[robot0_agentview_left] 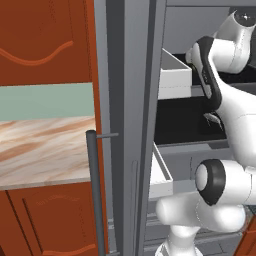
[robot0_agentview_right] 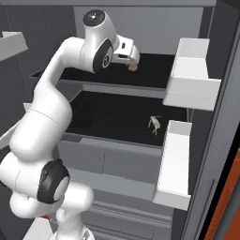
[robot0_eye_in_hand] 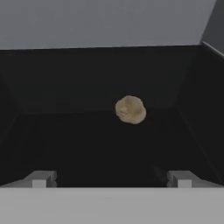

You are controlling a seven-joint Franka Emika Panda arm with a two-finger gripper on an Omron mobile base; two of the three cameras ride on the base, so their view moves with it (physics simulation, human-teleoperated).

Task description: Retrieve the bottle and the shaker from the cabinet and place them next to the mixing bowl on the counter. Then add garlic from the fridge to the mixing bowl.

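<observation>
A tan, lumpy round thing that looks like the garlic [robot0_eye_in_hand: 130,109] lies on the dark upper fridge shelf [robot0_eye_in_hand: 65,135], a little right of centre in the hand view. My gripper [robot0_eye_in_hand: 111,179] is short of it and open, its fingertips [robot0_eye_in_hand: 40,179] wide apart with nothing between them. From the right base view, the white arm reaches up into the open fridge. There my gripper [robot0_agentview_right: 131,63] hangs just above the upper shelf [robot0_agentview_right: 154,77], with a bit of tan showing at its tip.
A small pale thing with a thin stem [robot0_agentview_right: 154,123] lies on the lower shelf. White door bins [robot0_agentview_right: 191,70] [robot0_agentview_right: 176,164] line the fridge's right side. Left of the fridge are a marble counter [robot0_agentview_left: 45,150], red-brown cabinets [robot0_agentview_left: 45,40] and a grey vertical handle [robot0_agentview_left: 93,190].
</observation>
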